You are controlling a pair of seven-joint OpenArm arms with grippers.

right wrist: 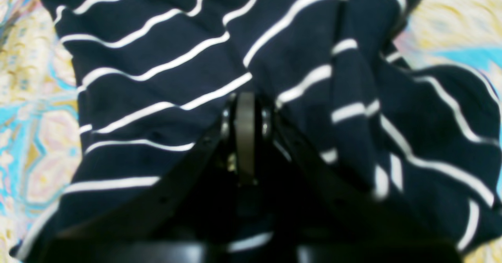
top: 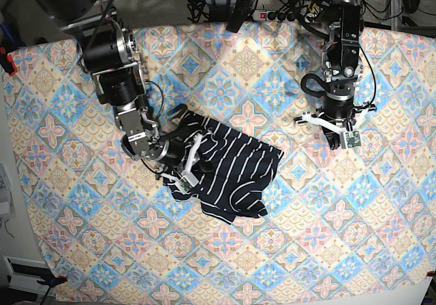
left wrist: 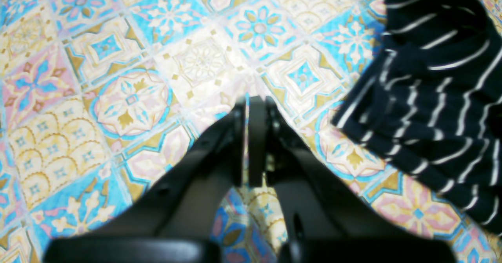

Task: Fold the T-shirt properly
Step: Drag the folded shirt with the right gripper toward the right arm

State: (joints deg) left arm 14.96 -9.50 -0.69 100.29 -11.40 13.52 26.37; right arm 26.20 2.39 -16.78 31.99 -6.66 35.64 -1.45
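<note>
T-shirt [top: 225, 172] lies crumpled and bunched near the middle of the worktop, on the tile-patterned cloth [top: 286, 250] that covers it. Long axis runs diagonally in the base view, from upper left to lower right; stripes run roughly across it. Neck and hem can't be told apart. Right gripper [right wrist: 246, 98] has its jaws pressed together, over the shirt's upper-left end; whether fabric is pinched between them can't be told. Left gripper [left wrist: 251, 100] is closed on nothing, over bare cloth, well apart from the shirt. Cables and a power strip [top: 272, 13] sit at the far edge.
</note>
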